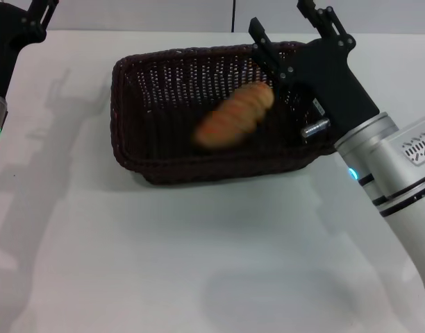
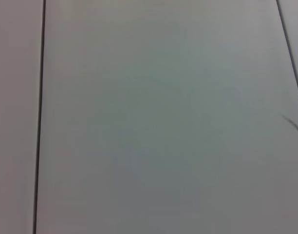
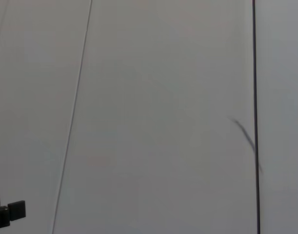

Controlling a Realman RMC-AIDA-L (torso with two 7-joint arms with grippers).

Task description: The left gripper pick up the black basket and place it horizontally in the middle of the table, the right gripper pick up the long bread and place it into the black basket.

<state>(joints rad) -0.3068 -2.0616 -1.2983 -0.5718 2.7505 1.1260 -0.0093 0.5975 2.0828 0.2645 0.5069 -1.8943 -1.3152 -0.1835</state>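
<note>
The black basket (image 1: 164,149) lies crosswise on the white table (image 1: 198,263), toward the back middle. The long bread (image 1: 235,115) is inside the basket, slanted and blurred, its upper end near my right gripper's lower finger. My right gripper (image 1: 289,26) hangs over the basket's right end with its fingers (image 1: 262,40) spread apart, holding nothing. My left gripper (image 1: 21,21) is at the far left back corner, raised away from the basket, only partly in view. The wrist views show none of the task's things.
The right arm's silver-grey forearm (image 1: 396,163) slants in from the right over the table. The basket's right rim sits under the right gripper's body. Both wrist views show only pale panels with dark seams, besides a bit of the black gripper at the right one's lower left.
</note>
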